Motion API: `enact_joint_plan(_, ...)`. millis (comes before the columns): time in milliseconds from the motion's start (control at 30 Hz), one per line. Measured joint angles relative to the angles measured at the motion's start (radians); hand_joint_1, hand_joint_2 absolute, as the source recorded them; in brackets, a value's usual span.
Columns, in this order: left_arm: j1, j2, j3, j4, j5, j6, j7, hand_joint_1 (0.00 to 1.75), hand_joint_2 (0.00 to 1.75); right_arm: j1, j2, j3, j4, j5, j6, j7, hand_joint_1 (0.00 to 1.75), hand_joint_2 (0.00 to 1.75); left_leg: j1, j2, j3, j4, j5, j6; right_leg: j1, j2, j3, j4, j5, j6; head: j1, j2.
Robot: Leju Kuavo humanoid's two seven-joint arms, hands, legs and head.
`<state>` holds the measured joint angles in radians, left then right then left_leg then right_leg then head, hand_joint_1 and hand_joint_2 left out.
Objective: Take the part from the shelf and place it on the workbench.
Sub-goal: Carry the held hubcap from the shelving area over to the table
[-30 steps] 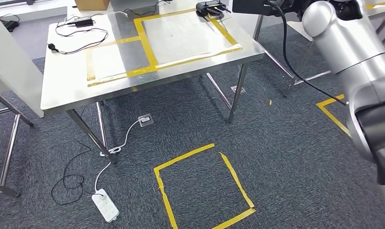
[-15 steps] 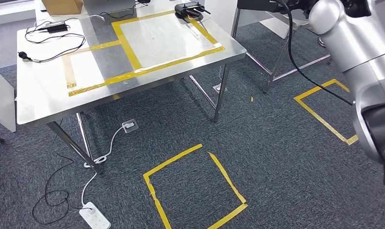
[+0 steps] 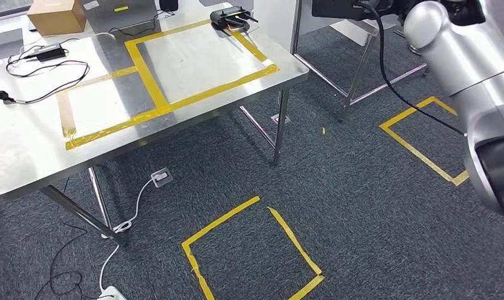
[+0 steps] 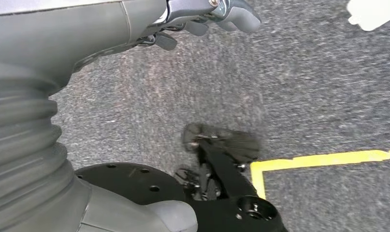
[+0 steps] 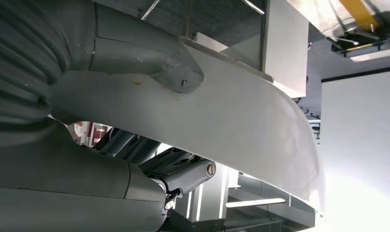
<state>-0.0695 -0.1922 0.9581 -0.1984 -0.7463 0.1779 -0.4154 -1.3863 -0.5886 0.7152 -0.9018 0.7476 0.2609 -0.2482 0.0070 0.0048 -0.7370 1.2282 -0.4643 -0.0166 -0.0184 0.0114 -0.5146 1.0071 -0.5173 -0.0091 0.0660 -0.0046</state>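
The part (image 5: 241,125) is a large white curved panel. My right hand (image 5: 149,67) grips it, thumb (image 5: 176,75) on one face and dark fingers (image 5: 183,171) on the other. In the head view my silver right arm (image 3: 461,62) is raised at the right. The workbench (image 3: 24,156) is a steel table ahead on the left, with a big yellow-taped rectangle (image 3: 193,53) on its top. My left hand (image 4: 207,17) hangs over the grey carpet and holds nothing, its fingers loose.
On the bench lie a black device (image 3: 232,15) at the far edge, a cardboard box (image 3: 55,15) and black cables (image 3: 37,69). Yellow tape squares (image 3: 249,250) (image 3: 424,137) mark the carpet. A white power strip (image 3: 112,294) and cords lie under the bench. Another table's legs (image 3: 361,69) stand behind.
The camera has moved: the whole scene has shifted left in the picture, and a second floor square has come into view. My right arm stays raised with the part.
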Motion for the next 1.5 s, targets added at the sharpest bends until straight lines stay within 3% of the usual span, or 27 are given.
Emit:
enact_joint_plan(33,0.001,0.0,0.001,0.0,0.0,0.0,0.0,0.0,1.75,0.0,0.0,0.002,0.0,0.001,-0.003,-0.001,1.75,1.75,-0.001,-0.002,0.022,-0.065,0.044,0.003,0.001,0.002,0.015,-0.001,-0.014,0.003,0.0,0.0)
enact_joint_plan(67,0.002,0.0,0.002,0.001,-0.001,0.0,0.0,0.0,1.75,-0.001,0.0,0.003,0.001,0.003,-0.008,-0.002,1.75,1.75,-0.002,-0.003,0.047,-0.127,0.068,0.006,0.002,0.004,0.027,-0.001,-0.027,0.009,-0.001,0.0)
enact_joint_plan(100,0.001,0.0,0.003,0.001,-0.002,0.001,0.0,0.0,1.75,-0.002,0.0,0.005,0.001,0.004,-0.013,-0.004,1.75,1.75,-0.003,-0.004,0.067,-0.165,0.074,0.011,0.003,0.007,0.035,-0.004,-0.037,0.015,-0.002,0.0)
enact_joint_plan(167,-0.001,0.001,0.003,0.001,-0.005,0.002,0.0,0.0,1.75,-0.004,0.002,0.008,0.002,0.005,-0.023,-0.009,1.75,1.75,-0.005,-0.003,0.091,-0.192,0.049,0.025,0.004,0.012,0.049,-0.006,-0.04,0.03,-0.006,0.0)
enact_joint_plan(233,-0.003,0.001,0.003,0.0,-0.007,0.002,0.0,0.0,1.75,-0.005,0.002,0.009,0.002,0.003,-0.031,-0.013,1.75,1.75,-0.003,-0.003,0.111,-0.201,0.035,0.039,0.002,0.009,0.036,0.037,-0.019,0.04,-0.005,0.0)
enact_joint_plan(300,-0.003,0.002,0.004,-0.001,-0.007,0.002,0.0,0.0,1.75,-0.008,0.003,0.01,0.002,0.001,-0.038,-0.017,1.75,1.75,0.0,-0.005,0.139,-0.213,0.022,0.047,0.0,0.001,-0.039,0.146,0.0,0.048,-0.004,0.0)
enact_joint_plan(367,-0.003,0.002,0.004,0.0,-0.008,0.003,0.001,0.0,1.75,-0.006,0.004,0.014,0.002,0.0,-0.04,-0.018,1.75,1.75,0.001,-0.008,0.166,-0.22,0.003,0.051,-0.001,-0.004,-0.138,0.25,-0.034,0.052,-0.003,0.0)
enact_joint_plan(433,-0.001,0.001,0.004,0.0,-0.008,0.003,0.002,0.0,1.75,0.001,0.004,0.018,0.003,0.0,-0.041,-0.019,1.75,1.75,0.001,-0.011,0.197,-0.221,-0.022,0.05,-0.001,-0.005,-0.205,0.274,-0.094,0.053,-0.003,0.0)
enact_joint_plan(467,0.0,0.001,0.005,0.0,-0.008,0.003,0.002,0.0,1.75,0.004,0.004,0.019,0.004,0.0,-0.041,-0.019,1.75,1.75,0.001,-0.013,0.215,-0.221,-0.036,0.048,0.0,-0.006,-0.22,0.247,-0.1,0.052,-0.003,0.0)
enact_joint_plan(500,0.0,0.001,0.005,0.0,-0.008,0.003,0.002,0.0,1.75,0.006,0.004,0.02,0.004,0.0,-0.041,-0.02,1.75,1.75,0.001,-0.014,0.234,-0.221,-0.052,0.046,0.0,-0.007,-0.224,0.198,-0.076,0.05,-0.003,0.0)
enact_joint_plan(600,0.001,-0.001,0.008,0.002,-0.008,0.005,0.002,0.0,1.75,0.007,0.001,0.024,0.006,0.0,-0.044,-0.023,1.75,1.75,-0.002,-0.017,0.273,-0.219,-0.098,0.035,0.008,-0.012,-0.206,0.021,0.137,0.039,-0.006,0.0)
enact_joint_plan(633,0.0,-0.001,0.009,0.003,-0.008,0.006,0.002,0.0,1.75,0.007,0.0,0.026,0.006,0.0,-0.047,-0.024,1.75,1.75,-0.003,-0.018,0.283,-0.219,-0.108,0.029,0.011,-0.011,-0.202,-0.005,0.182,0.035,-0.008,0.0)
enact_joint_plan(667,-0.002,0.0,0.011,0.003,-0.008,0.007,0.002,0.0,1.75,0.006,-0.002,0.027,0.007,0.0,-0.049,-0.024,1.75,1.75,-0.004,-0.017,0.292,-0.217,-0.112,0.022,0.013,-0.009,-0.199,-0.011,0.192,0.03,-0.01,0.0)
enact_joint_plan(733,-0.003,0.001,0.012,0.002,-0.009,0.008,0.002,0.0,1.75,0.005,-0.003,0.028,0.006,0.0,-0.052,-0.025,1.75,1.75,-0.004,-0.016,0.288,-0.188,-0.103,0.009,0.009,-0.005,-0.181,-0.01,0.176,0.017,-0.012,0.0)
enact_joint_plan(800,-0.005,0.002,0.012,0.002,-0.009,0.008,0.002,0.0,1.75,0.003,-0.003,0.029,0.006,0.0,-0.054,-0.027,1.75,1.75,-0.003,-0.014,0.235,-0.095,-0.098,0.001,0.006,-0.006,-0.158,-0.013,0.16,0.004,-0.015,0.0)
enact_joint_plan(867,-0.005,0.002,0.012,0.002,-0.01,0.009,0.003,0.0,1.75,0.006,-0.003,0.031,0.006,-0.001,-0.054,-0.031,1.75,1.75,-0.002,-0.013,0.155,0.011,-0.138,-0.003,0.007,-0.008,-0.14,-0.013,0.142,-0.003,-0.018,0.0)
enact_joint_plan(933,-0.004,0.002,0.013,0.002,-0.01,0.01,0.005,0.0,1.75,0.011,-0.003,0.035,0.005,-0.003,-0.054,-0.036,1.75,1.75,-0.002,-0.012,0.093,0.054,-0.19,-0.005,0.008,-0.01,-0.121,-0.01,0.122,-0.004,-0.018,0.0)
enact_joint_plan(967,-0.003,0.003,0.013,0.003,-0.011,0.011,0.007,0.0,1.75,0.013,-0.003,0.036,0.005,-0.004,-0.053,-0.037,1.75,1.75,-0.002,-0.011,0.079,0.037,-0.187,-0.004,0.008,-0.012,-0.11,-0.006,0.11,-0.004,-0.018,0.0)
enact_joint_plan(1000,-0.002,0.004,0.015,0.003,-0.011,0.013,0.009,0.0,1.75,0.014,-0.003,0.036,0.004,-0.004,-0.053,-0.037,1.75,1.75,-0.002,-0.009,0.077,-0.004,-0.154,-0.003,0.008,-0.016,-0.099,-0.002,0.099,-0.002,-0.018,0.0)
enact_joint_plan(1067,-0.001,0.005,0.017,0.003,-0.011,0.017,0.013,0.0,1.75,0.015,-0.003,0.037,0.003,-0.005,-0.053,-0.036,1.75,1.75,-0.003,0.013,0.089,-0.12,-0.04,0.004,0.009,-0.024,-0.081,0.007,0.077,0.005,-0.018,0.0)
enact_joint_plan(1133,-0.002,0.006,0.019,0.004,-0.011,0.022,0.017,0.0,1.75,0.015,-0.004,0.038,0.002,-0.005,-0.053,-0.036,1.75,1.75,-0.006,0.032,0.095,-0.182,0.023,0.016,0.014,-0.029,-0.076,0.013,0.063,0.015,-0.019,0.0)
enact_joint_plan(1267,-0.004,0.005,0.02,0.004,-0.01,0.031,0.019,0.0,1.75,0.013,-0.007,0.039,-0.002,-0.008,-0.054,-0.036,1.75,1.75,-0.004,0.012,0.103,-0.19,0.034,0.037,0.015,-0.039,-0.075,0.026,0.04,0.037,-0.018,0.0)
enact_joint_plan(1333,-0.006,0.005,0.02,0.003,-0.009,0.039,0.02,0.0,1.75,0.012,-0.012,0.039,-0.003,-0.011,-0.056,-0.035,1.75,1.75,0.001,-0.003,0.108,-0.193,0.032,0.045,0.011,-0.028,-0.114,0.11,-0.006,0.048,-0.016,0.0)
enact_joint_plan(1400,-0.008,0.005,0.02,0.003,-0.011,0.047,0.022,0.0,1.75,0.016,-0.017,0.039,-0.003,-0.012,-0.057,-0.034,1.75,1.75,0.001,-0.021,0.109,-0.192,0.029,0.049,0.008,-0.02,-0.189,0.246,-0.055,0.055,-0.015,0.0)
enact_joint_plan(1433,-0.008,0.005,0.02,0.003,-0.012,0.051,0.023,0.0,1.75,0.02,-0.019,0.04,-0.003,-0.013,-0.057,-0.034,1.75,1.75,0.001,-0.03,0.11,-0.191,0.028,0.05,0.008,-0.019,-0.219,0.289,-0.061,0.056,-0.015,0.0)
enact_joint_plan(1467,-0.008,0.005,0.02,0.003,-0.015,0.055,0.024,0.0,1.75,0.023,-0.022,0.041,-0.003,-0.015,-0.056,-0.033,1.75,1.75,0.001,-0.039,0.111,-0.19,0.026,0.05,0.007,-0.019,-0.23,0.296,-0.048,0.056,-0.014,0.0)
enact_joint_plan(1500,-0.007,0.005,0.02,0.003,-0.018,0.059,0.025,0.0,1.75,0.024,-0.026,0.042,-0.005,-0.018,-0.054,-0.033,1.75,1.75,0.001,-0.049,0.114,-0.189,0.024,0.049,0.006,-0.016,-0.222,0.262,-0.017,0.055,-0.014,0.0)
